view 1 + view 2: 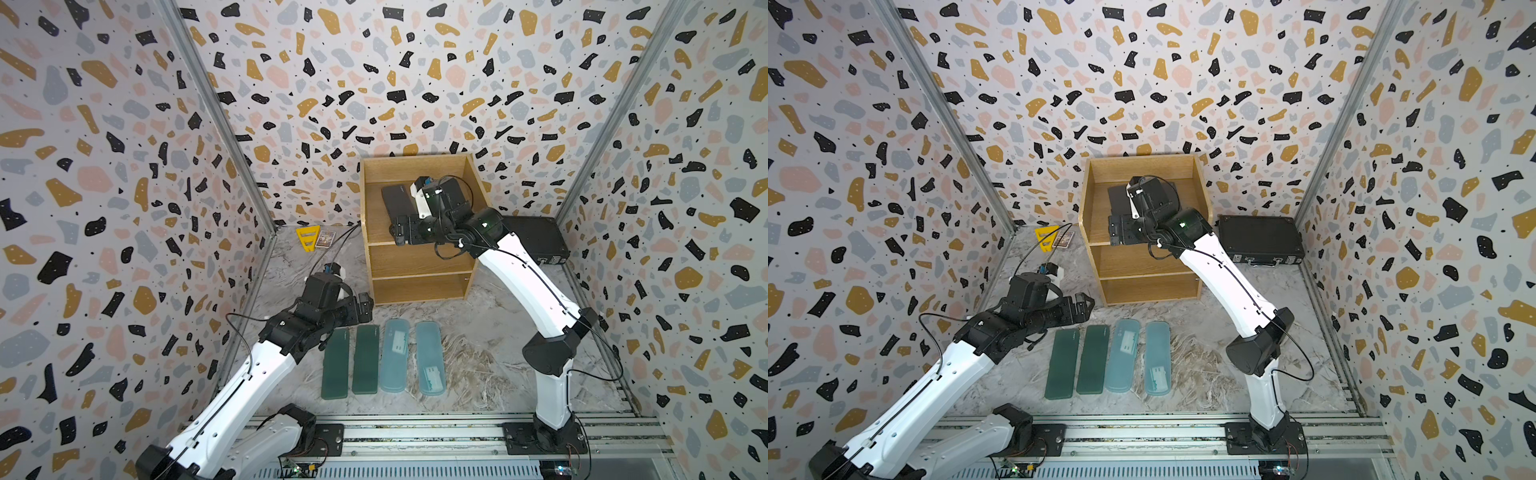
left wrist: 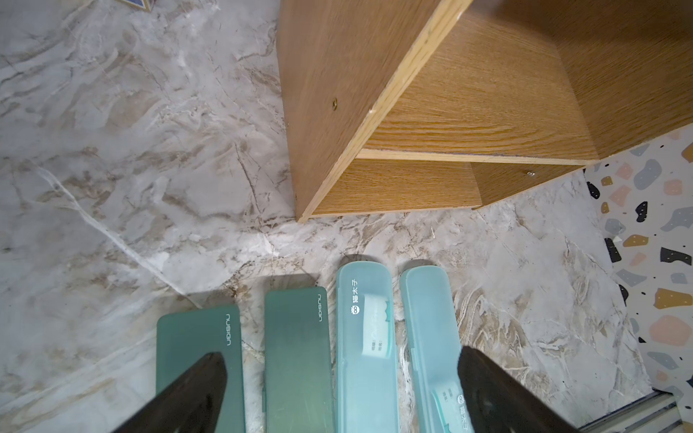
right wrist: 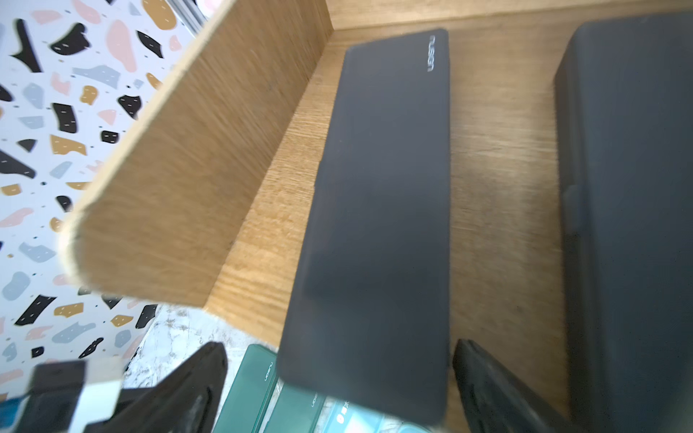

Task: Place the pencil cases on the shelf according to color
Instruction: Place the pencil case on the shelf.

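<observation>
The wooden shelf (image 1: 415, 262) stands at the back of the table. Two dark pencil cases lie on its top tier: one (image 3: 378, 225) has its near end past the front edge, the other (image 3: 630, 225) lies beside it. My right gripper (image 3: 339, 346) is open at that near end, a finger on each side of it and holding nothing. On the table in front lie two green cases (image 1: 336, 363) (image 1: 366, 359) and two light blue cases (image 1: 395, 355) (image 1: 430, 357), side by side. My left gripper (image 2: 342, 354) hovers open above their far ends, empty.
A large black briefcase (image 1: 536, 239) lies to the right of the shelf. A yellow plastic piece (image 1: 307, 239) and a small card box (image 1: 325, 239) sit at the back left. The shelf's middle and bottom tiers hold nothing. Patterned walls close in on both sides.
</observation>
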